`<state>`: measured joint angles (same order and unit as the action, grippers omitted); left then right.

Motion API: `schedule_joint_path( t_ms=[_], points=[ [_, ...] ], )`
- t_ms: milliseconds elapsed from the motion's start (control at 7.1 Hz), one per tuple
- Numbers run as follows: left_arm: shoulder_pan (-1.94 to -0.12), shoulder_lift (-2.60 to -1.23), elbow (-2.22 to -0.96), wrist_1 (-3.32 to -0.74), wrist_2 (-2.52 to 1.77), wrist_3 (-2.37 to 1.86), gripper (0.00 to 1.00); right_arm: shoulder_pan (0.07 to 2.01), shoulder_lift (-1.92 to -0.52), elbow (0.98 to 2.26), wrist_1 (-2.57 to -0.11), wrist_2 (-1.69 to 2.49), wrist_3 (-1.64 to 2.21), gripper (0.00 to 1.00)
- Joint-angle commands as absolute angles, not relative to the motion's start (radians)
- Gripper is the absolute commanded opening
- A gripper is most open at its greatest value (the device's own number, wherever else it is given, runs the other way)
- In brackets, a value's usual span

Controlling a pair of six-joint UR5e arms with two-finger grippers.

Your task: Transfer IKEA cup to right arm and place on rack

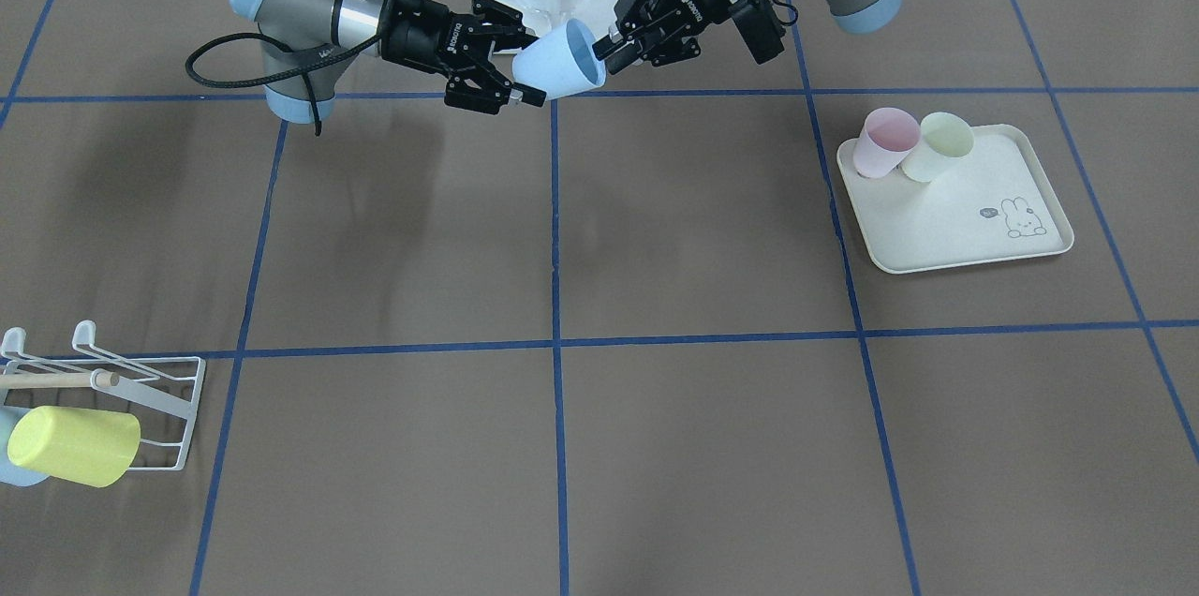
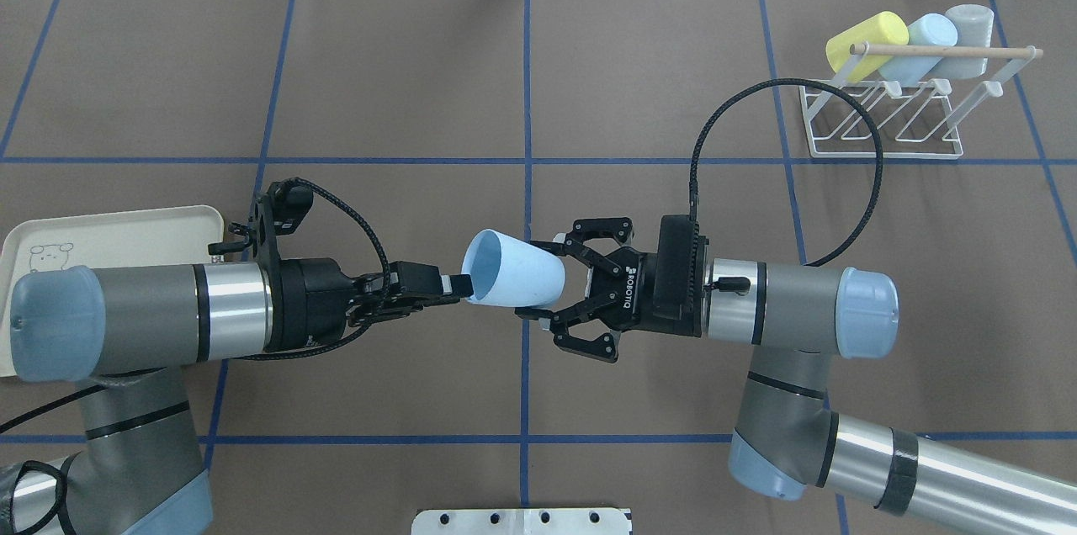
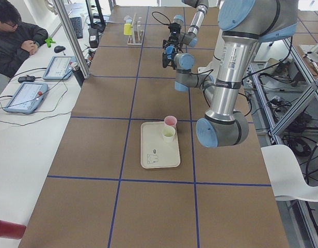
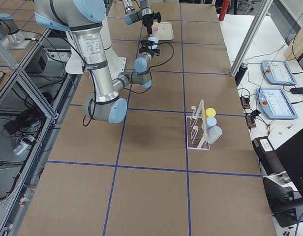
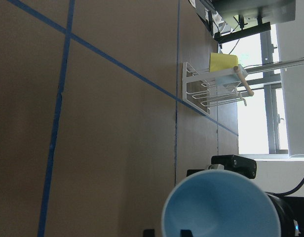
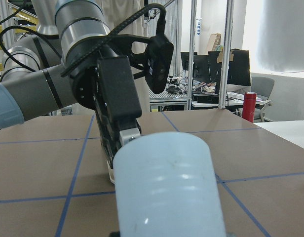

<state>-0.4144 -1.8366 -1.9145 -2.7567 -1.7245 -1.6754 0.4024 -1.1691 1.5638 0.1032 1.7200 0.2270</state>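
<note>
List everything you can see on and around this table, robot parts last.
light-blue cup: 1, light blue, midair between the grippers
rack: 1, white wire, table's far right corner
cups on rack: 3, yellow, light blue, grey
tray: 1, cream, beside left arm
cups on tray: 2, pink, pale green
table: 1, brown, blue tape grid
person: 1, dark top, side desk
left gripper: 1, black, opening at cup's rim
right gripper: 1, black, closed on cup's base

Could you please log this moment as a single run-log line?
phase: handover | left gripper: opening at rim of blue cup | right gripper: closed on its base | rack: cup not yet placed
</note>
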Motion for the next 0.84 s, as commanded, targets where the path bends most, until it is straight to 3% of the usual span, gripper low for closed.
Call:
schedule_joint_path(
  t_ms=[0, 141, 422, 704],
  points=[
    [-0.457, -1.821, -1.925, -2.754, -1.735, -1.648, 1.00, 0.431, -1.173, 1.563, 0.056, 1.727, 0.227, 0.06],
    [-0.474, -1.775, -1.946, -2.700, -1.738, -1.576, 1.00, 0.469, -1.175, 1.589, -0.048, 1.742, 0.227, 0.00],
    [-0.520, -1.698, -2.101, -2.419, -1.775, -1.426, 1.00, 0.585, -1.184, 1.662, -0.327, 1.823, 0.224, 0.00],
    [-0.558, -1.633, -2.148, -2.336, -1.787, -1.340, 1.00, 0.707, -1.184, 1.748, -0.653, 1.929, 0.104, 0.00]
  ],
)
